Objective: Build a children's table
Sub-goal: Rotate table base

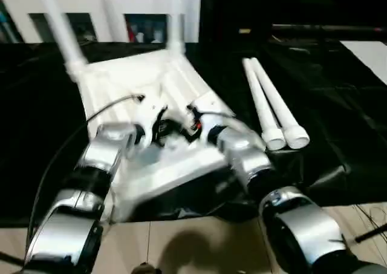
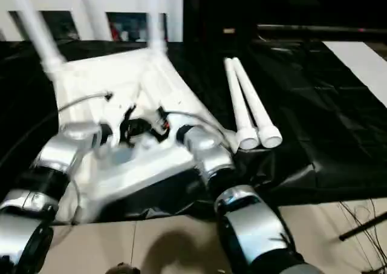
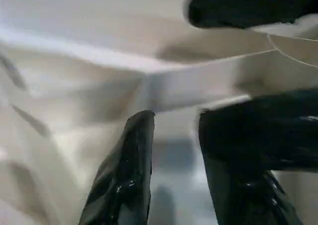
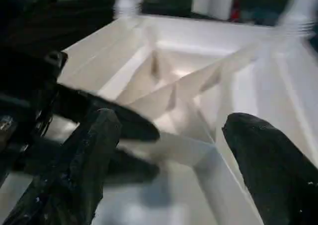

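A black sheet (image 1: 338,135) covers the table top, wrinkled near its front edge. Pale tile flooring (image 1: 199,244) shows in front of it. A white cabinet (image 1: 109,8) with glass doors stands at the back, against darkness.

Both forearms are rounded silver shells broken by black joint bands — the left forearm (image 1: 97,165) and the right forearm (image 1: 254,165) alike. Thin grey cables (image 1: 109,107) loop over the wrists. The fingers (image 4: 74,170) are glossy black, blunt-tipped and scuffed.
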### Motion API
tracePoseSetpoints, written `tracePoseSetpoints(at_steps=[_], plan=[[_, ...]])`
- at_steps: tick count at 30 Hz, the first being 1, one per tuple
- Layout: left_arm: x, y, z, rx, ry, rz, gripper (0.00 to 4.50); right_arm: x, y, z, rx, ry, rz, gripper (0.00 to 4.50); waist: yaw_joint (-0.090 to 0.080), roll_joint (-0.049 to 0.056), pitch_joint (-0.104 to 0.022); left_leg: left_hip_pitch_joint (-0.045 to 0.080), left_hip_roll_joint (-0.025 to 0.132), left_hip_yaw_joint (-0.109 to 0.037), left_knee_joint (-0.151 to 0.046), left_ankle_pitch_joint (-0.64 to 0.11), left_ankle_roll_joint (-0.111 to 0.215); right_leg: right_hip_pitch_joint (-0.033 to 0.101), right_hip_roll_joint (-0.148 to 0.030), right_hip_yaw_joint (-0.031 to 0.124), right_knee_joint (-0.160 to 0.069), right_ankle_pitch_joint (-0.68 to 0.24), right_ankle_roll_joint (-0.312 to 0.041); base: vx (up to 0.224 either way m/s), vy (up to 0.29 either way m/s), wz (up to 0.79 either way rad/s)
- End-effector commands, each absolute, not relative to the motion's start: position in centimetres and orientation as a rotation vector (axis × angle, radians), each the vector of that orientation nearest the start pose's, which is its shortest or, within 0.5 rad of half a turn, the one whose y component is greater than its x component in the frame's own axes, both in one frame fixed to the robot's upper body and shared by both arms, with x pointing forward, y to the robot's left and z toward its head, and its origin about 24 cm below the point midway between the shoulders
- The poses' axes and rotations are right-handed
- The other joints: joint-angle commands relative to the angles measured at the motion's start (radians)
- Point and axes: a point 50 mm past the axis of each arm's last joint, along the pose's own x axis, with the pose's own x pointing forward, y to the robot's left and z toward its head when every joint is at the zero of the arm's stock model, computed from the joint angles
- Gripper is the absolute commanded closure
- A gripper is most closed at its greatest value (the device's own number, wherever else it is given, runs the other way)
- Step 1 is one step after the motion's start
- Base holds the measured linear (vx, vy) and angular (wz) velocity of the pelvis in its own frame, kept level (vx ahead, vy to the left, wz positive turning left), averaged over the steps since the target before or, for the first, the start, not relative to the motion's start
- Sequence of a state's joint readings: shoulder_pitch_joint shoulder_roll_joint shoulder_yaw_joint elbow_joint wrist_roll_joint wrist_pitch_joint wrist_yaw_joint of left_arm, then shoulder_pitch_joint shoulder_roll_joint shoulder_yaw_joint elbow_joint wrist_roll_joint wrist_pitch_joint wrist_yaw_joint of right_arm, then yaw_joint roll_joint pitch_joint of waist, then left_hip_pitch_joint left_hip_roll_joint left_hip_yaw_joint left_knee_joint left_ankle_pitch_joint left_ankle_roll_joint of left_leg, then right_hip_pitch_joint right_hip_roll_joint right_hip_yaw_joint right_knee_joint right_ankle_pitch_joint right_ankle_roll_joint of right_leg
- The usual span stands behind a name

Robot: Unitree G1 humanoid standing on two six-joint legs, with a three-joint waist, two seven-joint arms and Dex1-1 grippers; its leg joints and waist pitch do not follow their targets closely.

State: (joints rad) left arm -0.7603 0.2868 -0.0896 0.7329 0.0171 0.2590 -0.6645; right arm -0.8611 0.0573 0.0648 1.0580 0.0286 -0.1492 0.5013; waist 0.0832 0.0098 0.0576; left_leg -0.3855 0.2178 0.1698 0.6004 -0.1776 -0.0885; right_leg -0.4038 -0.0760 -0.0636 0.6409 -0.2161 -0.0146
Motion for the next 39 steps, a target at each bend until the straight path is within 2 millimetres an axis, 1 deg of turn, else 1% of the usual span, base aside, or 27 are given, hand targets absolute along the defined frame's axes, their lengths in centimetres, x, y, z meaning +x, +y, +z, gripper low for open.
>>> tracePoseSetpoints(at_steps=[1, 4, 6, 7, 9, 12, 13, 15, 16, 17, 18, 19, 20, 21, 22, 23, 25, 26, 27, 28, 29, 30, 32, 33, 36, 38, 39], plan=[[37.8, 14.8, 9.8, 0.281, 0.280, -0.639, 2.82, 36.5, -3.8, 7.5, -0.074, 0.097, 0.798, 0.68, -0.004, 0.016, -0.086, 0.014, 0.001, 0.000, -0.060, -0.065, 0.035, 0.068, -0.054, 0.041, -0.049, 0.203, -0.251, 0.000, 0.000, 0.00], [37.7, 14.9, 9.7, 0.309, 0.282, -0.681, 2.82, 36.6, -4.9, 8.6, -0.075, 0.040, 0.810, 0.68, -0.003, 0.015, -0.087, 0.015, 0.003, 0.001, -0.056, -0.042, 0.068, 0.068, -0.053, 0.040, -0.048, 0.240, -0.266, 0.000, 0.000, 0.00], [37.6, 15.1, 9.5, 0.323, 0.292, -0.688, 2.82, 36.6, -5.1, 8.9, -0.068, 0.028, 0.814, 0.68, -0.002, 0.015, -0.085, 0.015, 0.004, 0.001, -0.057, -0.057, 0.075, 0.068, -0.054, 0.039, -0.050, 0.223, -0.269, 0.000, 0.000, 0.00], [37.6, 15.5, 9.2, 0.332, 0.298, -0.684, 2.82, 36.5, -5.4, 9.1, -0.068, 0.013, 0.818, 0.68, -0.004, 0.016, -0.085, 0.018, 0.005, 0.001, -0.058, -0.071, 0.073, 0.066, -0.054, 0.039, -0.052, 0.203, -0.272, 0.000, 0.000, 0.00], [37.4, 16.0, 8.9, 0.340, 0.306, -0.692, 2.82, 36.5, -5.8, 9.4, -0.059, 0.000, 0.806, 0.68, -0.005, 0.013, -0.083, 0.019, 0.005, 0.002, -0.060, -0.082, 0.068, 0.066, -0.052, 0.040, -0.055, 0.177, -0.270, 0.000, 0.000, 0.00], [36.9, 16.2, 9.0, 0.316, 0.332, -0.746, 2.82, 36.5, -6.4, 9.7, -0.069, -0.016, 0.767, 0.68, -0.003, 0.015, -0.083, 0.022, 0.009, 0.002, -0.062, -0.092, 0.050, 0.063, -0.055, 0.040, -0.054, 0.143, -0.268, 0.000, 0.000, 0.00], [36.1, 15.9, 9.2, 0.274, 0.356, -0.835, 2.82, 36.6, -7.0, 10.1, -0.077, -0.018, 0.755, 0.68, -0.004, 0.011, -0.080, 0.023, 0.010, 0.003, -0.064, -0.102, 0.044, 0.062, -0.055, 0.041, -0.057, 0.123, -0.271, 0.000, 0.000, 0.00], [35.7, 15.7, 9.2, 0.260, 0.368, -0.881, 2.82, 36.6, -7.2, 10.3, -0.084, -0.020, 0.753, 0.68, 0.002, 0.013, -0.080, 0.023, 0.014, 0.004, -0.065, -0.089, 0.039, 0.061, -0.056, 0.042, -0.055, 0.121, -0.275, 0.000, 0.000, 0.00], [34.3, 15.0, 9.3, 0.228, 0.410, -1.009, 2.82, 36.3, -7.9, 10.7, -0.114, -0.022, 0.784, 0.68, 0.007, 0.008, -0.080, 0.025, 0.013, 0.006, -0.064, -0.085, 0.039, 0.061, -0.056, 0.043, -0.054, 0.122, -0.277, 0.000, 0.000, 0.00], [34.3, 15.0, 9.3, 0.228, 0.410, -1.009, 2.82, 36.3, -7.9, 10.7, -0.114, -0.022, 0.784, 0.68, 0.008, 0.009, -0.079, 0.022, 0.014, 0.005, -0.065, -0.083, 0.041, 0.062, -0.057, 0.043, -0.053, 0.121, -0.274, 0.000, 0.000, 0.00], [32.9, 14.5, 9.2, 0.235, 0.447, -1.137, 2.82, 35.9, -8.5, 11.1, -0.161, -0.015, 0.841, 0.68, 0.008, 0.010, -0.079, 0.024, 0.013, 0.006, -0.065, -0.091, 0.039, 0.061, -0.054, 0.042, -0.054, 0.108, -0.268, 0.000, 0.000, 0.00], [31.9, 14.1, 9.0, 0.250, 0.473, -1.215, 2.82, 35.7, -9.1, 11.2, -0.192, 0.000, 0.873, 0.68, 0.008, 0.009, -0.076, 0.021, 0.013, 0.006, -0.066, -0.093, 0.041, 0.060, -0.053, 0.042, -0.056, 0.097, -0.259, 0.000, 0.000, 0.00], [31.9, 14.1, 9.0, 0.251, 0.474, -1.220, 2.82, 35.7, -9.1, 11.2, -0.195, 0.002, 0.876, 0.68, 0.008, 0.010, -0.075, 0.022, 0.013, 0.006, -0.066, -0.099, 0.038, 0.060, -0.052, 0.042, -0.057, 0.087, -0.255, 0.000, 0.000, 0.00], [30.9, 13.6, 8.9, 0.263, 0.491, -1.300, 2.82, 35.3, -10.3, 11.3, -0.265, 0.036, 0.921, 0.68, 0.006, 0.010, -0.075, 0.021, 0.011, 0.007, -0.067, -0.104, 0.032, 0.061, -0.050, 0.043, -0.058, 0.077, -0.251, 0.000, 0.000, 0.00], [30.7, 13.1, 8.9, 0.262, 0.488, -1.321, 2.82, 35.1, -11.2, 11.3, -0.310, 0.065, 0.945, 0.68, 0.007, 0.010, -0.075, 0.022, 0.011, 0.008, -0.066, -0.106, 0.029, 0.060, -0.049, 0.043, -0.059, 0.071, -0.246, 0.000, 0.000, 0.00], [30.7, 13.1, 8.9, 0.262, 0.488, -1.321, 2.82, 35.1, -11.2, 11.3, -0.310, 0.065, 0.945, 0.68, 0.006, 0.009, -0.073, 0.021, 0.010, 0.009, -0.066, -0.111, 0.027, 0.061, -0.048, 0.044, -0.061, 0.068, -0.244, 0.000, 0.000, 0.00], [30.5, 11.9, 8.9, 0.249, 0.470, -1.347, 2.82, 34.4, -13.1, 11.3, -0.395, 0.139, 0.980, 0.68, 0.005, 0.005, -0.071, 0.019, 0.007, 0.009, -0.065, -0.119, 0.024, 0.066, -0.046, 0.045, -0.067, 0.040, -0.232, 0.000, 0.000, 0.00], [30.5, 11.9, 8.9, 0.249, 0.470, -1.347, 2.82, 34.4, -13.1, 11.3, -0.395, 0.139, 0.980, 0.68, 0.006, 0.003, -0.073, 0.020, 0.007, 0.009, -0.064, -0.118, 0.025, 0.066, -0.048, 0.045, -0.066, 0.039, -0.231, 0.000, 0.000, 0.00], [30.4, 11.4, 8.9, 0.248, 0.466, -1.356, 2.82, 34.0, -14.0, 11.2, -0.435, 0.178, 0.998, 0.68, 0.002, 0.002, -0.071, 0.015, 0.004, 0.009, -0.064, -0.115, 0.025, 0.069, -0.046, 0.045, -0.068, 0.027, -0.226, 0.000, 0.000, 0.00], [30.4, 10.8, 8.9, 0.242, 0.459, -1.360, 2.82, 33.4, -14.8, 11.3, -0.471, 0.210, 1.024, 0.68, 0.003, 0.002, -0.073, 0.017, 0.005, 0.009, -0.062, -0.116, 0.028, 0.066, -0.050, 0.046, -0.069, 0.020, -0.226, 0.000, 0.000, 0.00], [30.4, 10.8, 8.9, 0.242, 0.459, -1.360, 2.82, 33.4, -14.8, 11.3, -0.471, 0.210, 1.024, 0.68, 0.002, -0.001, -0.071, 0.014, 0.003, 0.009, -0.062, -0.114, 0.033, 0.070, -0.047, 0.046, -0.071, 0.018, -0.222, 0.000, 0.000, 0.00], [30.3, 10.5, 9.0, 0.237, 0.460, -1.362, 2.82, 33.0, -15.3, 11.3, -0.491, 0.231, 1.040, 0.68, 0.002, 0.002, -0.073, 0.013, 0.003, 0.008, -0.060, -0.107, 0.037, 0.070, -0.049, 0.046, -0.069, 0.021, -0.223, 0.000, 0.000, 0.00], [30.4, 10.2, 9.0, 0.238, 0.463, -1.357, 2.82, 32.6, -15.7, 11.5, -0.493, 0.244, 1.045, 0.68, -0.002, 0.000, -0.072, 0.013, 0.004, 0.007, -0.061, -0.108, 0.041, 0.070, -0.046, 0.045, -0.072, 0.014, -0.222, 0.000, 0.000, 0.00], [30.4, 9.9, 9.2, 0.246, 0.460, -1.351, 2.82, 32.3, -16.2, 11.7, -0.503, 0.260, 1.042, 0.68, -0.002, 0.005, -0.072, 0.015, 0.004, 0.006, -0.060, -0.110, 0.044, 0.068, -0.044, 0.045, -0.072, 0.012, -0.223, 0.000, 0.000, 0.00], [30.7, 9.6, 9.4, 0.271, 0.454, -1.332, 2.82, 31.4, -17.0, 11.8, -0.513, 0.303, 1.051, 0.68, -0.001, 0.003, -0.073, 0.016, 0.005, 0.005, -0.058, -0.107, 0.052, 0.069, -0.043, 0.045, -0.073, 0.017, -0.229, 0.000, 0.000, 0.00], [30.7, 9.4, 9.1, 0.330, 0.468, -1.320, 2.82, 30.5, -17.3, 11.5, -0.523, 0.344, 1.083, 0.68, 0.001, 0.009, -0.074, 0.017, 0.006, 0.005, -0.057, -0.118, 0.051, 0.067, -0.044, 0.044, -0.073, 0.005, -0.231, 0.000, 0.000, 0.00], [30.7, 9.3, 8.8, 0.365, 0.481, -1.314, 2.82, 30.1, -17.4, 11.4, -0.527, 0.364, 1.099, 0.68, 0.001, 0.008, -0.073, 0.017, 0.007, 0.004, -0.058, -0.120, 0.053, 0.067, -0.043, 0.044, -0.074, 0.003, -0.227, 0.000, 0.000, 0.00]])
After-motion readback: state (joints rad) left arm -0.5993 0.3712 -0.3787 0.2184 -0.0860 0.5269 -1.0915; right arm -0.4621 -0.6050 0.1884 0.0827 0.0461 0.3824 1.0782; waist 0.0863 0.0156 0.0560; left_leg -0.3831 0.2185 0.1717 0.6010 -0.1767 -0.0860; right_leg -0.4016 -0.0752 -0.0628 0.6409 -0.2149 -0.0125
